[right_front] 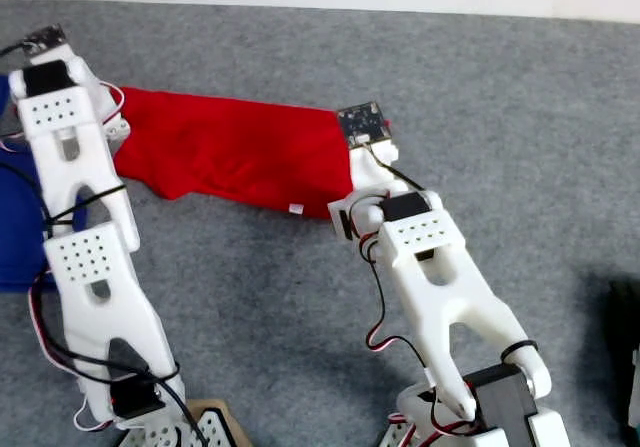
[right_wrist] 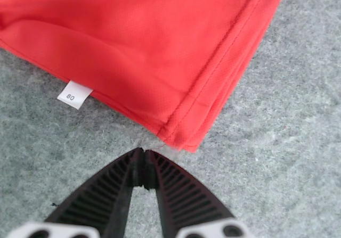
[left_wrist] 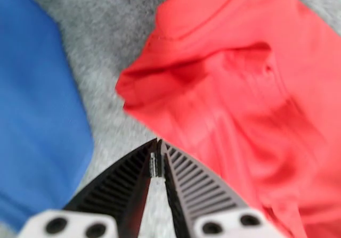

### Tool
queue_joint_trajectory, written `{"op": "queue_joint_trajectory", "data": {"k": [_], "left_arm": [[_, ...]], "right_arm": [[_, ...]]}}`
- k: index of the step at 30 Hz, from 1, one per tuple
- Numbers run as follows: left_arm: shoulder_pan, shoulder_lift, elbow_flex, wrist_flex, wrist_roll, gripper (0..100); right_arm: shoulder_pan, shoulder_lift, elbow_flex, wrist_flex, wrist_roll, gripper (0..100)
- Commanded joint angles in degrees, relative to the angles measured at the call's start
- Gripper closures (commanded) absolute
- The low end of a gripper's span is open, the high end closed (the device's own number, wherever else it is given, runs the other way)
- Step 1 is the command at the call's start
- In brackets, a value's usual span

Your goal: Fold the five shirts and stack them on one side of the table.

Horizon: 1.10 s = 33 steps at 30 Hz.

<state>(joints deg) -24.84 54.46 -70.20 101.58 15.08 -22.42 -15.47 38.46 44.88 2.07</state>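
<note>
**One arm at each end, nothing grabbed yet**

The red shirt (right_front: 235,152) lies stretched across the grey counter (right_front: 500,97), with its long axis side to side in the high view. The left pincer (left_wrist: 158,155) sits at the collar end. The right pincer (right_wrist: 143,166) is at the hem corner, near the white tag (right_wrist: 74,95). Both are pinched closed on nothing, tips just short of the fabric. A blue shirt (left_wrist: 37,105) lies beside the left arm. I reckon each arm just opens and noses forward onto its own end.
</note>
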Motion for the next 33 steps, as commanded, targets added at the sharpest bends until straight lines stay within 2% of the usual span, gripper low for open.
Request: {"op": "queue_joint_trajectory", "data": {"k": [1, 6, 11, 14, 22, 33], "left_arm": [[1.3, -20.3, 15.7, 0.4, -0.7, 100], [2.2, -31.5, 36.6, -0.6, -0.9, 99], [2.2, -31.7, 56.2, -13.8, -0.9, 99], [3.7, -32.0, 63.0, -19.7, -0.9, 99], [7.8, -31.6, 65.1, -28.2, -0.4, 99], [10.9, -32.1, 64.7, -35.4, -0.4, 99]], "right_arm": [[-0.6, -2.0, -0.2, -0.8, 0.8, 99.0], [-0.4, -2.0, -0.2, -0.8, 0.8, 99.0], [-0.4, -2.0, -0.2, -0.8, 0.8, 99.0], [-0.4, -2.0, -0.2, -0.8, 0.8, 99.0], [-0.5, -2.0, -0.2, -0.8, 0.8, 99.0], [-0.6, -2.0, -0.2, -0.8, 0.8, 99.0]]}}
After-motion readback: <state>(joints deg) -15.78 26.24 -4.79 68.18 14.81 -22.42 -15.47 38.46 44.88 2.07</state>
